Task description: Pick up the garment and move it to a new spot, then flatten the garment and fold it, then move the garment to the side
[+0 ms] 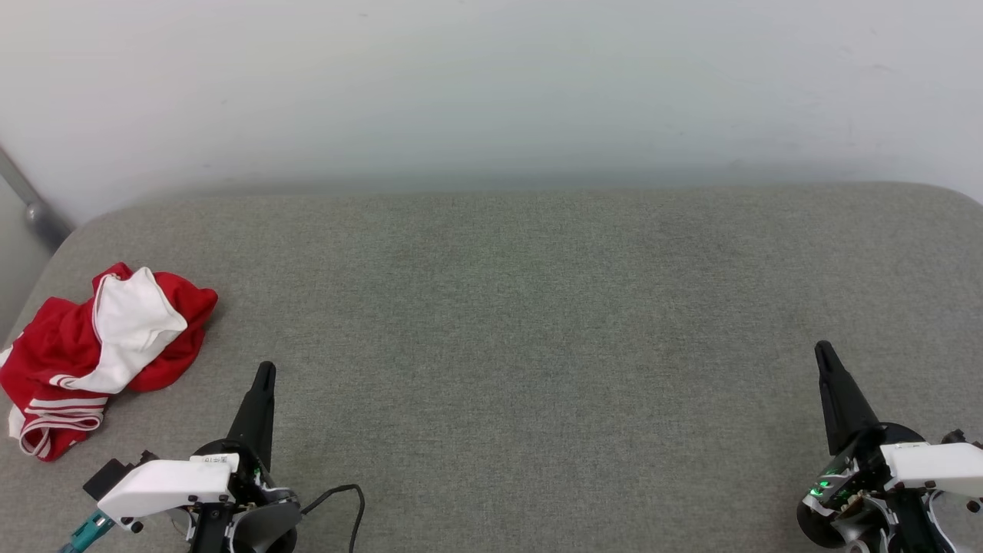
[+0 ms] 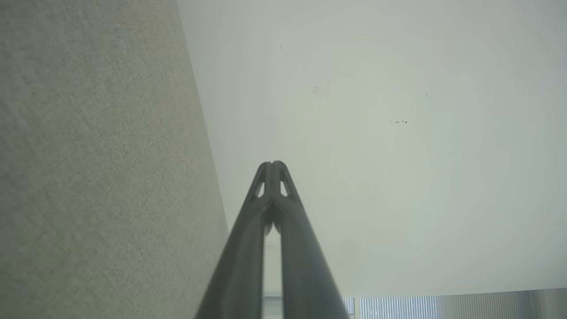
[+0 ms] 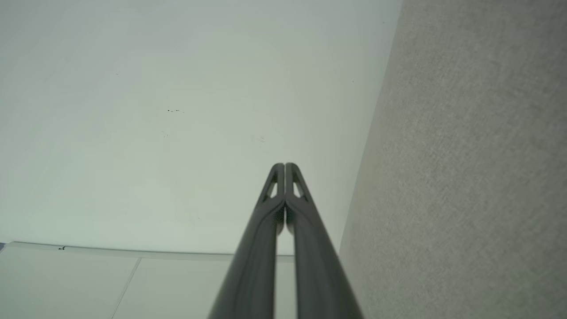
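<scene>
A: Locating the shirt (image 1: 100, 361) first?
B: Lying crumpled near the left edge of the grey fabric surface (image 1: 537, 307), white sleeve bunching on top, striped trim spilling toward the near side.
A: Sitting where against the left end effector (image 1: 264, 370)?
B: Sitting off to its left, roughly level with the tip, near but not touching. Lying well apart from the right end effector (image 1: 823, 352), across most of the surface.
A: Gripping anything?
B: Holding nothing. Fingers (image 2: 248, 248) pressing fully together on both sides, pointing toward the wall (image 1: 491, 92).
A: Going in how?
B: Probably opening the left fingers before descending, swinging left over the pile, aiming at a raised red fold rather than the loose sleeve, pinching deep enough for catching several layers. Likely lifting slowly, watching for trim dragging on the fabric.
</scene>
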Controlling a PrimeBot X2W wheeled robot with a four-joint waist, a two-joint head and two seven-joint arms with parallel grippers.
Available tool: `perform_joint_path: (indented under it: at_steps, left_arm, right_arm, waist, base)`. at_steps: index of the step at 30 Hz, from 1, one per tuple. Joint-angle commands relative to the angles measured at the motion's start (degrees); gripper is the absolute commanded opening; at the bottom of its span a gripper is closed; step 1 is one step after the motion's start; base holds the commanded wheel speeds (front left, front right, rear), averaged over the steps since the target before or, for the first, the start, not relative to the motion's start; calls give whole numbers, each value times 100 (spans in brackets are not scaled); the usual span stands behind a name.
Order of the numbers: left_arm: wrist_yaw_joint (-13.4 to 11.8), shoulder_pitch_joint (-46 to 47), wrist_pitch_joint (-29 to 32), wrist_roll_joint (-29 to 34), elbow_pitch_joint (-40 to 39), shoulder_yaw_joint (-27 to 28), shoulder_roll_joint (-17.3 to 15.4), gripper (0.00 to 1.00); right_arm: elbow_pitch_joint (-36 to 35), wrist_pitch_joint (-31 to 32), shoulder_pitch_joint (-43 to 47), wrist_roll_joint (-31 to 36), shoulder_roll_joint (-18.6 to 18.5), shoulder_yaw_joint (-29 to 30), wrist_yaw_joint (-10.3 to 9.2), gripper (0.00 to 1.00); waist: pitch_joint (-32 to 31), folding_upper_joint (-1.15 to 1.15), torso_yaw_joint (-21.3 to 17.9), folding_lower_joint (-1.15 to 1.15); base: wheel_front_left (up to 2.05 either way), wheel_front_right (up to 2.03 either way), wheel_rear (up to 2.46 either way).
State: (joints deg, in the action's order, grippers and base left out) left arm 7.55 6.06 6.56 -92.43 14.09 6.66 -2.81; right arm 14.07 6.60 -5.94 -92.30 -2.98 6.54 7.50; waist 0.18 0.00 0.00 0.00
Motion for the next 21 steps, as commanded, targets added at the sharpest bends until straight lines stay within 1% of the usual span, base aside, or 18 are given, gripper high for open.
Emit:
perform_joint_path:
  at_steps: [1, 21]
  left_arm:
    - [24, 37, 10, 6, 0, 8, 13, 0]
    - [24, 37, 11, 6, 0, 9, 13, 0]
  right_arm:
    - [5, 3, -76, -23, 24, -8, -2, 0]
    - [5, 3, -76, -23, 24, -8, -2, 0]
  waist:
    - [0, 0, 0, 0]
    - [0, 0, 0, 0]
  base:
    - [0, 0, 0]
    - [0, 0, 0]
